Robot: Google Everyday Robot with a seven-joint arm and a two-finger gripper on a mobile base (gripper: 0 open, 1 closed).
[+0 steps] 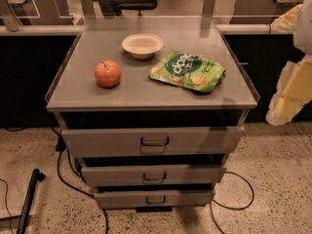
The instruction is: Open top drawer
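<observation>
Speckled floor [273,155] surrounds a grey cabinet whose worktop [83,89] carries an apple [107,73] toward the front-left corner, a pale bowl [142,45] near the middle of the rear edge, and a green snack bag [187,70] right of centre. None of these overhangs the front edge.

Directly below that front edge sits the top drawer [97,141], its dark loop handle [154,141] at the centre of the front. A dark band shows above the front, but no grey interior, so I judge it still to be pulled. Two narrower drawers [112,174] sit beneath it.

The end effector [277,115] hangs off the worktop's right edge, level with the front-right corner and well apart from the handle. It has hold of nothing; it is fully open.

The step in hand looks like the approach. The next move calls for bringing the end effector round the front-right corner, down to the handle, hooking the loop, then drawing straight out from the front edge.

Room in front is open, though cables [234,199] trail on the floor at both sides and a dark pole [28,199] lies to the front-left.
</observation>
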